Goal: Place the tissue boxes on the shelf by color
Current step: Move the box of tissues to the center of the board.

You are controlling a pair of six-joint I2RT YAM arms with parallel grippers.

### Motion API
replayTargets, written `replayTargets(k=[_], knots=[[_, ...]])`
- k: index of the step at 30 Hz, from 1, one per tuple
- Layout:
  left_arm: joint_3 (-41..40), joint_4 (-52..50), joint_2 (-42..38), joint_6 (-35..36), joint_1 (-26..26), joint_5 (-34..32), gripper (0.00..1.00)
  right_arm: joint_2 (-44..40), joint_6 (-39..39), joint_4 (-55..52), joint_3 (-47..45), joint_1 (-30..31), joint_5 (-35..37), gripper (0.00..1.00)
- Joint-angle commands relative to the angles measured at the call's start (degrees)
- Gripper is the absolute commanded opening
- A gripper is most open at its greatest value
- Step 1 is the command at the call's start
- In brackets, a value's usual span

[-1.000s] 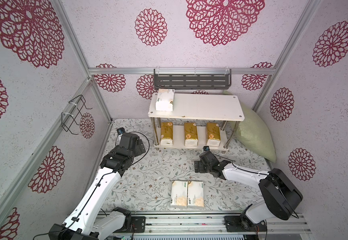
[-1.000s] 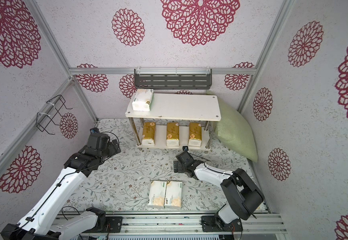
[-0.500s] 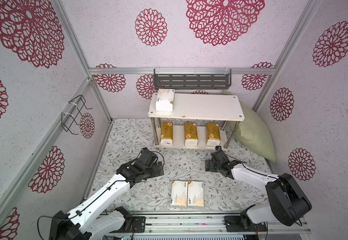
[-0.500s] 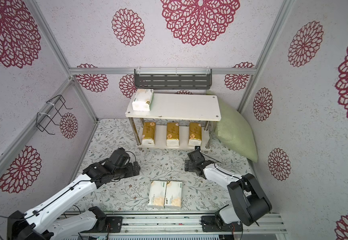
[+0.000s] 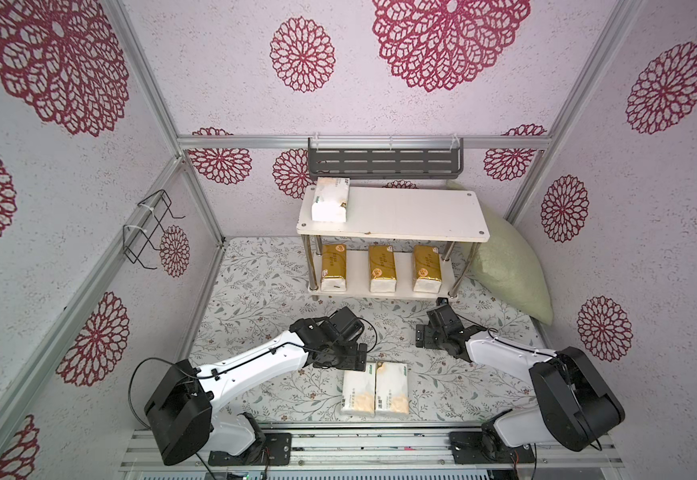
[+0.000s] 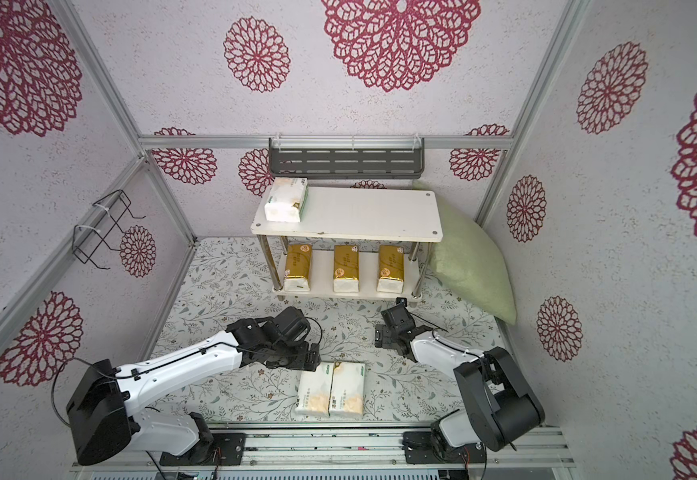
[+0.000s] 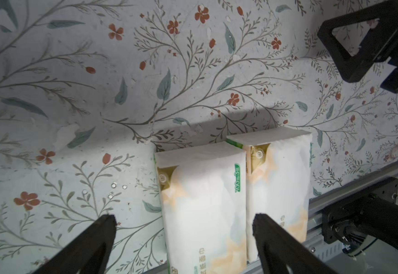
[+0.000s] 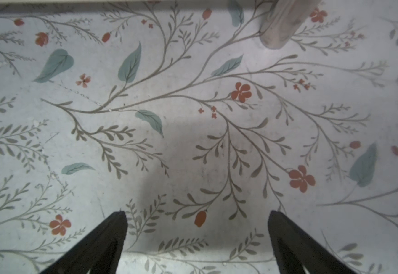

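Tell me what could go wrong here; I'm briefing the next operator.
The left gripper hangs open over one white pack that touches its twin; one of its fingers is above the seam, so closing may catch or drag the twin. The lone pack on the shelf lies at the top board's end; placing another beside it could nudge it off.

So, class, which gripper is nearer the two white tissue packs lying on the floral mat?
Left. The left gripper hangs open just over one end of the white packs; the right gripper, also open, sits apart from them over bare mat, nearer the shelf.
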Motion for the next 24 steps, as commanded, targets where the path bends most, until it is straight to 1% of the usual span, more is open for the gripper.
replayTargets(k=[1,6,14,19,24], knots=[[2.5,-1.8,2.6,1.3,-3.1,-0.4,0.97,-0.8,-1.0,0.9,-0.2,-0.6,-0.1,0.99],[3.8,-2.8,5.6,-0.8,-6.2,-1.9,0.97,-1.4,-1.0,1.5,-0.7,-0.6,-0.3,0.99],[6.9,-7.9,8.9,-5.5,-11.6,-10.2,0.97,-3.7,-1.1,2.0,-1.7,-0.6,-0.5,0.99],[6.1,-8.4,9.8,-9.6,-13.4,-12.3,0.98,-4.6,-2.2,1.8,-2.2,-0.6,-0.8,0.99],[5.9,-7.1,10.0,-10.6,-14.6,-12.7,0.97,-5.2,-2.7,1.4,-2.7,-0.6,-1.6,0.99]])
